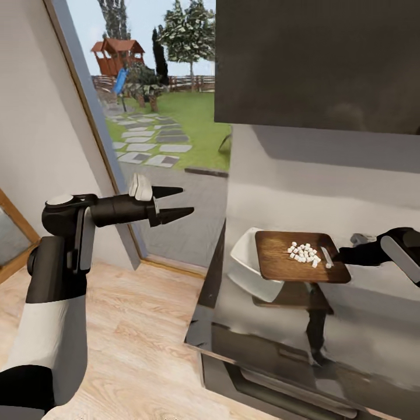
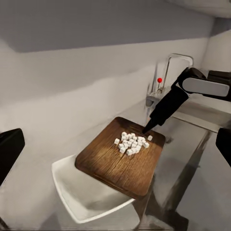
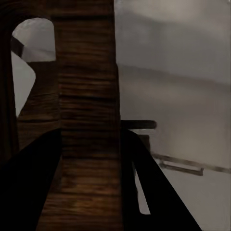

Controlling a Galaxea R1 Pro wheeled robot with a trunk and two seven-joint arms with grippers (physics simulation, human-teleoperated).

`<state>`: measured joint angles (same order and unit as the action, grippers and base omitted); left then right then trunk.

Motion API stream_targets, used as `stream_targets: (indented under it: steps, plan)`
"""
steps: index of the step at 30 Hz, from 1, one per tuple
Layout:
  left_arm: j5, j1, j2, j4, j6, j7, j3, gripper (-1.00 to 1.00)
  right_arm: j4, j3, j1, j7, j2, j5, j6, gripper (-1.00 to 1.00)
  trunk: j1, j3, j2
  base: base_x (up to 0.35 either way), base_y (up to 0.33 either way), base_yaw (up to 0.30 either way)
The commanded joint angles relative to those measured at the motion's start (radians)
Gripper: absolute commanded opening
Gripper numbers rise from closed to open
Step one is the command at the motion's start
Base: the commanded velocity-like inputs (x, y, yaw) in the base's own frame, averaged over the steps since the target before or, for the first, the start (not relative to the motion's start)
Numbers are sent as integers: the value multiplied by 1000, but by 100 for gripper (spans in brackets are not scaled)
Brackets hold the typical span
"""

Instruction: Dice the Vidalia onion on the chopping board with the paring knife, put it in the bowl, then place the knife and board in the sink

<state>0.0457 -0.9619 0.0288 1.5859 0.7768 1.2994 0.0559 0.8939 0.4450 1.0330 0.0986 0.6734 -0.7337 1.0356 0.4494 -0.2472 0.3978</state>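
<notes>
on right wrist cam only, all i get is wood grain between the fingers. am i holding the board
Observer: Yes. The right gripper is clamped on one end of the chopping board, which is lifted above the countertop.
Operator: onion still on it
Observer: The diced onion sits in a cluster on the board, near your gripper's end.
Operator: wheres the bowl
Observer: The bowl is under the board's far end, partly covered by it.
Operator: left arm in the way
Observer: No. The left gripper is open and held off to the side, over the floor beyond the counter's end.
</notes>
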Motion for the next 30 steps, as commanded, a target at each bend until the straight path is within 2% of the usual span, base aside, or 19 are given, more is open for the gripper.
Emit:
stream_targets:
  steps: [1,18,22,26,30]
  plan:
    - [5,-1,-1,0,10,7,1,100,1,3,2,10,1,7,2,-100,1,-2,2,0,0,276]
    - [5,-1,-3,0,10,7,1,100,1,2,2,10,2,7,2,-100,1,-2,2,0,0,270]
    - [5,-1,-3,0,10,7,1,100,1,-2,2,10,1,7,1,-100,1,-2,2,0,0,69]
    - [5,-1,-3,0,10,7,1,100,1,-28,2,10,1,8,1,-100,1,-2,2,0,0,12]
    - [5,-1,-11,0,10,6,-2,100,1,-36,2,10,1,8,1,-100,1,-2,2,0,0,2]
